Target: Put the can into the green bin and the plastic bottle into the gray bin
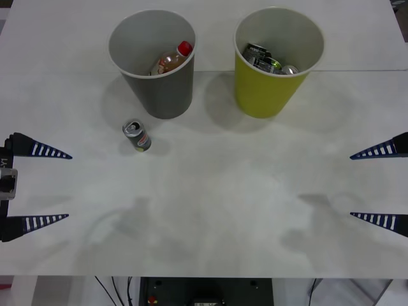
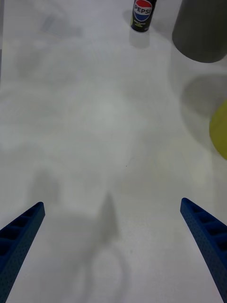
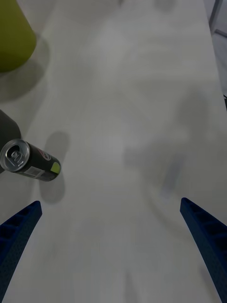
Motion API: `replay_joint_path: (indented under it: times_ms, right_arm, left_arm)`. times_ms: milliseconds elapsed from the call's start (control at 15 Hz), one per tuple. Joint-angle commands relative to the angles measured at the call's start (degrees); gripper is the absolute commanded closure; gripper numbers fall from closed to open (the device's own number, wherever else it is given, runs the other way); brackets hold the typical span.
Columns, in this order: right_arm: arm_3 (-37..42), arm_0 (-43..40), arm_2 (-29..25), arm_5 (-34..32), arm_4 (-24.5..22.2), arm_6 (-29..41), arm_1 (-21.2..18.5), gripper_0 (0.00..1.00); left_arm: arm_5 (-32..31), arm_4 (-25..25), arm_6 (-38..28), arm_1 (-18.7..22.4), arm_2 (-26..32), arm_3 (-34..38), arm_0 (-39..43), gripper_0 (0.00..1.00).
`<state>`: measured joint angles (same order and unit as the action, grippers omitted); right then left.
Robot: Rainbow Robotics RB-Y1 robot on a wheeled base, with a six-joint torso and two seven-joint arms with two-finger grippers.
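Half the job looks done: the plastic bottle (image 1: 171, 61) already lies inside the gray bin (image 1: 156, 95). Still standing on the worktop (image 1: 223, 204), just in front of that bin, is the can (image 1: 137, 136), well apart from the green bin (image 1: 268, 92). Left gripper (image 1: 48, 186) and right gripper (image 1: 373, 185) both hang spread wide and empty at the sides.

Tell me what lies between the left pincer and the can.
Nothing: in the front view, bare white table runs from the open left pincer at the left edge to the upright can before the gray bin.
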<state>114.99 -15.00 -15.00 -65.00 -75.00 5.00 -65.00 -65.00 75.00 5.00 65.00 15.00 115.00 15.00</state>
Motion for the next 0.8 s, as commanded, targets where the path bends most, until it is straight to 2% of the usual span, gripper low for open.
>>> replay_joint_path:
  times_ms: [67, 533, 800]
  right_arm:
    - [0.0, 0.0, 0.0, 0.0, 0.0, 0.0, 0.0, 0.0]
    - [0.0, 0.0, 0.0, 0.0, 0.0, 0.0, 0.0, 0.0]
    - [0.0, 0.0, 0.0, 0.0, 0.0, 0.0, 0.0, 0.0]
  left_arm:
    - [0.0, 0.0, 0.0, 0.0, 0.0, 0.0, 0.0, 0.0]
    - [0.3, -0.6, -2.2, -1.1, -0.2, -1.7, 1.1, 0.0]
    - [4.4, -3.7, -10.1, -3.3, -0.2, -1.6, 3.6, 0.0]
